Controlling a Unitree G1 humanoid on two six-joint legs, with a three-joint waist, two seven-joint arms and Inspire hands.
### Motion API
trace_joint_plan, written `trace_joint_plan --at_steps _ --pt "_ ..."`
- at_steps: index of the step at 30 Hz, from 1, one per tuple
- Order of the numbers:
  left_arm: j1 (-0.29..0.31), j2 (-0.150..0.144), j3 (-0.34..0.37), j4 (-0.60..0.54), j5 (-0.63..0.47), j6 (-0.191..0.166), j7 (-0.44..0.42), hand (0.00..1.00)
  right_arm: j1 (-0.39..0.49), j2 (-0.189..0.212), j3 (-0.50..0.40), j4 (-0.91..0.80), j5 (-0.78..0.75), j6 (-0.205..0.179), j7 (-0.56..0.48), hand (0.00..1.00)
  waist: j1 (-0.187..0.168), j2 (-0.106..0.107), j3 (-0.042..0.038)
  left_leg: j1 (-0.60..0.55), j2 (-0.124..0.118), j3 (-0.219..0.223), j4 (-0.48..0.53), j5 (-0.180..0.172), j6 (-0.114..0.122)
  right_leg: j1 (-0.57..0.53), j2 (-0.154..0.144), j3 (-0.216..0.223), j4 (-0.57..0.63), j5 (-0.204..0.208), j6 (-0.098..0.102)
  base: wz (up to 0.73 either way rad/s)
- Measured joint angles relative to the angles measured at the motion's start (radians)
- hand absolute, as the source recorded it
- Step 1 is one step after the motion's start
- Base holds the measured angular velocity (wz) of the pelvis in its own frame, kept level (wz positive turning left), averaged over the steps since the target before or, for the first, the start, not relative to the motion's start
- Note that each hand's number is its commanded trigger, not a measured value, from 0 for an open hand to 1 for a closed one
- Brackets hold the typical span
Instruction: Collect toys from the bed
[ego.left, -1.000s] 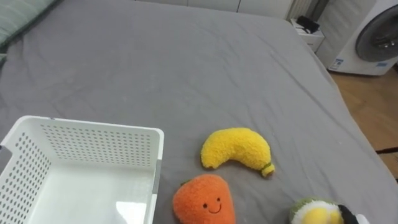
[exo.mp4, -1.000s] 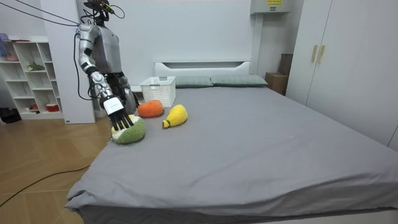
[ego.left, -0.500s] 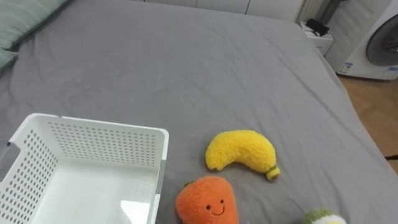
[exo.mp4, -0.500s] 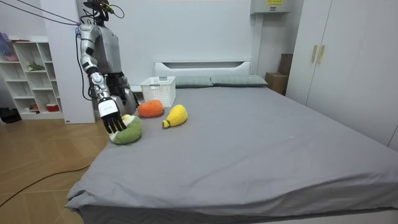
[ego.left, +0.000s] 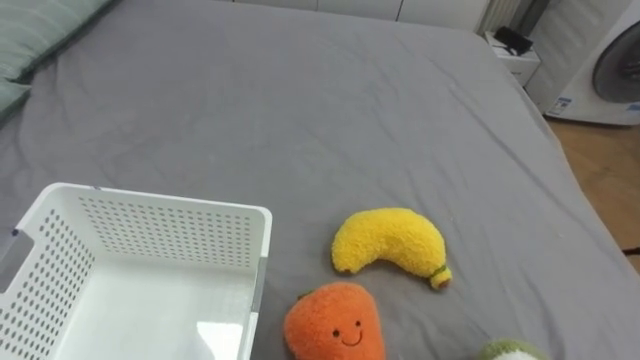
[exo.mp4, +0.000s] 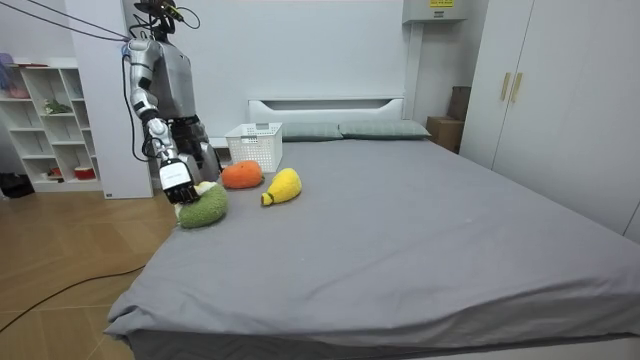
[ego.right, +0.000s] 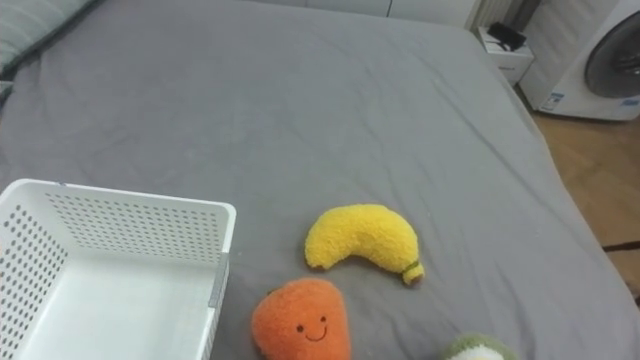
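Our right hand (exo.mp4: 178, 183) rests on the green toy (exo.mp4: 205, 208) at the bed's (ego.left: 300, 100) near edge, about five o'clock from the banana (ego.left: 388, 241); whether it grips we cannot tell. We should close snugly, lift clear, then carry it to the basket (ego.left: 170, 235) at nine o'clock.

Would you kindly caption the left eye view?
White perforated plastic basket beside orange smiling plush toy and yellow plush banana on grey bed.
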Motion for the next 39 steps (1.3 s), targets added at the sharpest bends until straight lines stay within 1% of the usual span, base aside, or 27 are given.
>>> trace_joint_plan --at_steps 3,5,7,11,14,17,18,19,20,24,25,26,28,32,34,36,39 --pt "-0.007 0.0 -0.002 -0.004 -0.001 0.0 0.0 0.0 0.015 0.0 0.0 -0.056 -0.003 0.01 0.018 1.0 -0.004 -0.003 0.0013 -0.001 0.0 0.0 0.0 0.0 0.0 -0.001 0.0 0.005 0.001 0.0 0.0 0.0" --pt "-0.012 0.0 -0.001 -0.01 -0.001 0.0 0.0 0.0 0.024 0.0 0.0 -0.106 -0.003 0.025 0.034 1.0 -0.006 -0.004 0.0027 -0.003 0.0 0.0 0.0 0.0 0.0 -0.004 0.0 0.006 0.001 0.0 0.0 -0.02" --pt "-0.023 0.0 0.0 -0.011 -0.001 -0.001 0.002 0.0 0.032 0.001 0.001 -0.187 0.001 0.035 0.046 1.0 -0.005 -0.003 0.0046 -0.004 -0.001 0.003 -0.001 0.0 0.0 -0.006 0.0 0.008 0.002 0.0 0.0 -0.02" --pt "-0.035 0.0 0.0 -0.016 0.0 -0.001 0.005 0.0 0.032 0.001 0.002 -0.328 0.003 0.036 0.047 1.0 -0.003 -0.001 0.0042 -0.004 -0.001 0.002 -0.001 0.0 0.0 -0.006 0.0 0.006 0.001 0.0 0.0 0.0" --pt "-0.038 0.0 0.0 -0.025 -0.001 -0.004 0.008 0.0 0.032 0.001 0.003 -0.456 -0.007 0.027 0.045 1.0 -0.002 -0.001 0.004 -0.004 0.0 0.006 -0.002 0.0 0.0 -0.009 0.0 0.008 0.0 0.0 0.0 0.0" --pt "-0.031 -0.001 0.001 -0.025 -0.002 -0.004 0.008 0.0 0.032 0.007 0.003 -0.511 -0.052 0.027 0.045 1.0 -0.002 -0.004 0.0015 -0.003 0.0 0.008 -0.001 0.0 0.0 -0.008 0.0 0.009 0.0 0.0 0.0 -0.01" --pt "-0.028 -0.001 0.001 -0.023 -0.005 -0.004 0.008 0.0 0.031 0.008 0.003 -0.532 -0.073 0.027 0.05 1.0 -0.001 -0.001 0.0028 -0.001 0.0 0.011 -0.002 0.0 0.0 -0.008 0.0 0.012 0.0 0.0 0.0 -0.07" --pt "-0.029 -0.002 0.001 -0.022 -0.008 -0.005 0.008 0.0 0.031 0.008 0.004 -0.557 -0.089 0.028 0.06 1.0 -0.001 -0.005 -0.0004 0.001 0.0 0.015 -0.003 0.0 0.0 -0.008 0.001 0.015 0.001 0.0 0.0 -0.11" --pt "-0.027 -0.004 0.001 -0.022 -0.007 -0.006 0.008 0.0 0.031 0.008 0.004 -0.595 -0.113 0.032 0.079 1.0 -0.002 -0.003 -0.001 0.002 0.001 0.019 -0.003 0.0 0.0 -0.009 0.001 0.022 0.0 0.0 0.0 -0.11" --pt "-0.02 -0.004 0.006 -0.023 -0.007 -0.006 0.008 0.0 0.031 0.008 0.003 -0.714 -0.119 0.04 0.104 1.0 -0.003 0.001 -0.0026 0.005 0.001 0.026 -0.005 0.0 0.0 -0.008 0.001 0.028 0.002 0.0 0.0 -0.05" --pt "-0.021 -0.004 0.006 -0.025 -0.006 -0.007 0.009 0.0 0.031 0.008 0.003 -0.747 -0.119 0.04 0.105 1.0 -0.003 0.002 -0.0019 0.007 0.002 0.026 -0.005 0.0 0.0 -0.007 0.001 0.028 0.003 0.0 0.0 0.0" --pt "-0.021 -0.004 0.007 -0.026 -0.007 -0.008 0.011 0.0 0.031 0.008 0.003 -0.759 -0.119 0.04 0.105 1.0 -0.005 0.004 -0.0005 0.008 0.002 0.027 -0.005 0.0 0.0 -0.007 0.001 0.029 0.003 0.0 0.0 0.0" --pt "-0.019 -0.004 0.006 -0.026 -0.007 -0.017 0.025 0.0 0.031 0.008 0.003 -0.804 -0.119 0.041 0.107 1.0 -0.003 0.002 -0.001 0.009 0.002 0.027 -0.005 0.0 0.0 -0.008 0.001 0.028 0.008 0.0 0.0 0.0" --pt "-0.011 -0.005 0.006 -0.026 -0.004 -0.018 0.041 0.0 0.031 0.008 0.003 -0.871 -0.119 0.043 0.107 1.0 0.0 -0.001 -0.0005 0.01 0.001 0.028 -0.006 0.0 0.0 -0.012 0.001 0.027 0.016 0.0 0.0 -0.01" --pt "-0.01 -0.005 0.005 -0.026 0.005 -0.02 0.047 0.0 0.031 0.008 0.003 -0.92 -0.118 0.046 0.106 1.0 0.008 -0.003 -0.0015 0.0 0.001 0.029 -0.005 0.0 0.001 -0.021 0.001 0.031 0.017 0.0 0.0 0.0" --pt "-0.01 -0.006 0.004 -0.026 0.004 -0.021 0.048 0.0 0.031 0.007 0.003 -0.954 -0.114 0.046 0.105 1.0 0.011 -0.003 -0.0011 -0.002 0.001 0.028 -0.004 0.0 0.001 -0.023 0.001 0.033 0.017 0.0 0.0 0.0" --pt "-0.018 -0.007 0.0 -0.029 -0.001 -0.026 0.049 0.0 0.023 0.007 0.013 -0.99 -0.109 0.047 0.105 1.0 0.024 -0.002 -0.0006 -0.003 0.001 0.026 -0.006 0.0 0.001 -0.023 0.002 0.033 0.017 0.0 0.0 0.0"
